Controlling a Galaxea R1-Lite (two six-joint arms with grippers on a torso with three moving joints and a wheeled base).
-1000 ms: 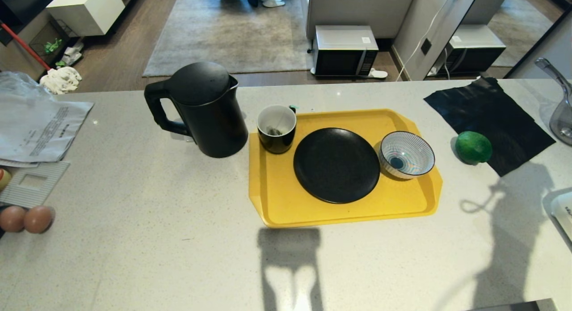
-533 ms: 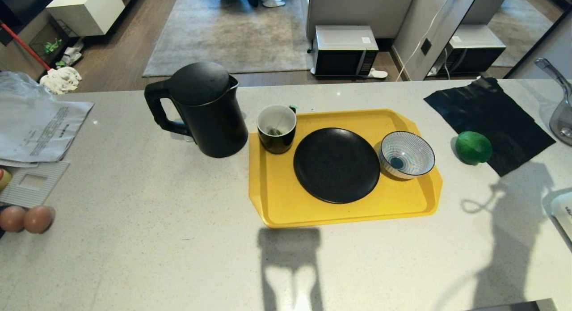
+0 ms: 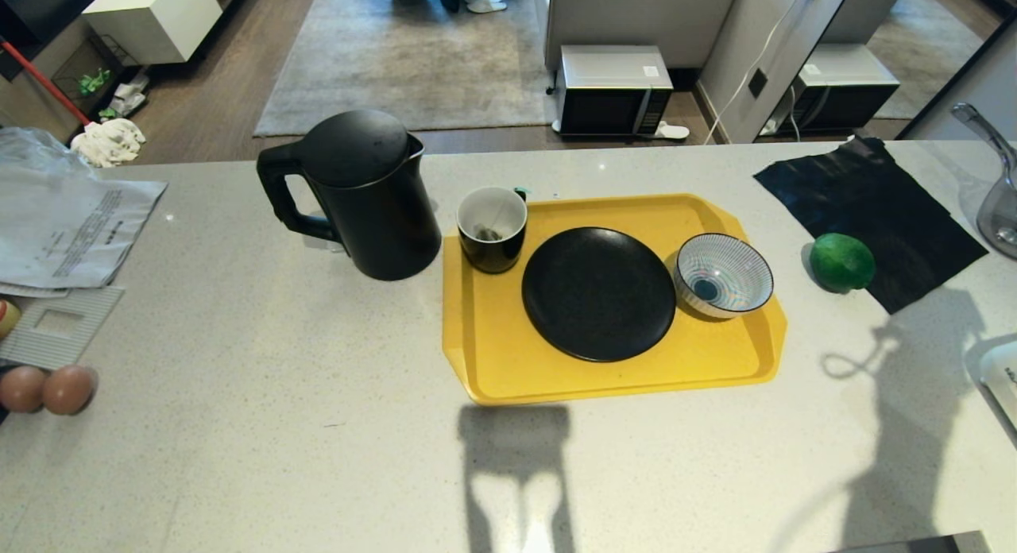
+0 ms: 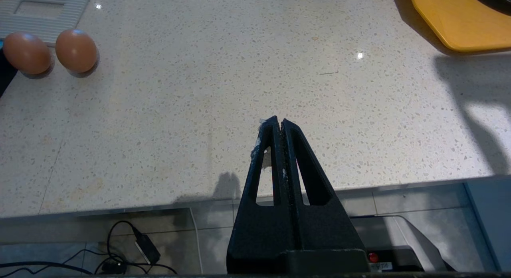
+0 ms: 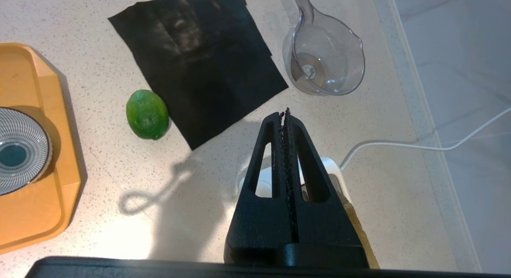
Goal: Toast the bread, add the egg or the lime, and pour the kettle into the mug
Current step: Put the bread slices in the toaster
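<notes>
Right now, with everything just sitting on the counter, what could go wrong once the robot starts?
The lime is round and lies loose beside the black cloth, so a clumsy grab might send it rolling.

The kettle stands close to the mug at the yellow tray's corner; lifting or tilting it could bump the mug or spill.

Two eggs rest near the counter's left end and could roll if nudged.

Three camera views of one counter.
Head view looks down from above; left wrist view shares the two eggs, right wrist view the lime and tray.
</notes>
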